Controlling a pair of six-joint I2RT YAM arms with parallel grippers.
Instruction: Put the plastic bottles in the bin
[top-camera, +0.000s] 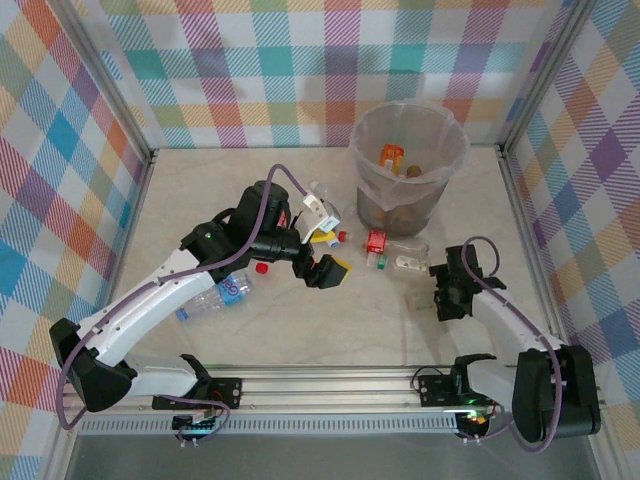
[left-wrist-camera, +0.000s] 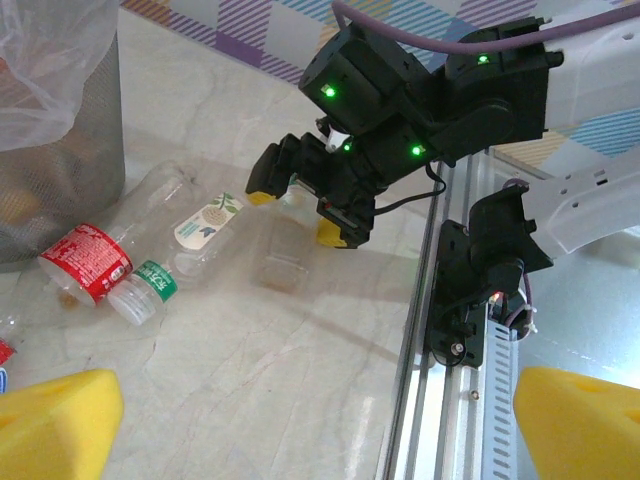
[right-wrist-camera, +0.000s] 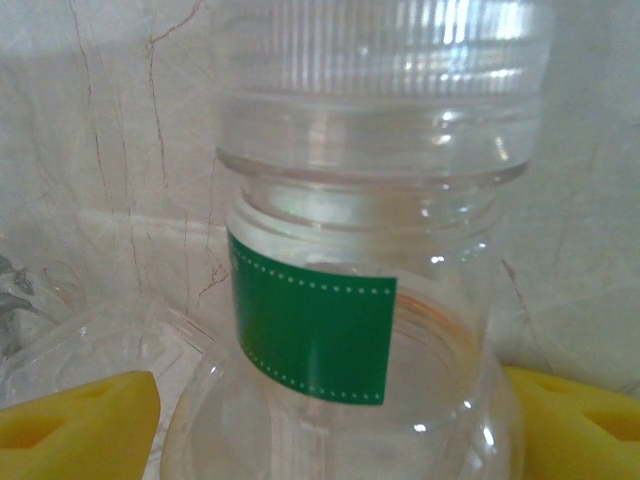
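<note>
**Right gripper brackets a clear bottle, bin waiting beyond**

The right gripper (left-wrist-camera: 298, 211) has one yellow pad on each side of a clear green-labelled bottle (right-wrist-camera: 335, 330), placed so that a squeeze would catch its body. Whether the pads already press on the plastic cannot be told. The bin (top-camera: 457, 150), with orange items already inside, stands well beyond those fingertips. The left gripper (left-wrist-camera: 312, 430) hangs spread to its widest and empty, seemingly held back to leave its partner room. Ahead of its pads, a red-labelled bottle (left-wrist-camera: 86, 265) and a green-capped bottle (left-wrist-camera: 185, 240) lie on their sides near the bin's foot. A blue-labelled bottle (top-camera: 225, 292) lies back under the left arm.
</note>
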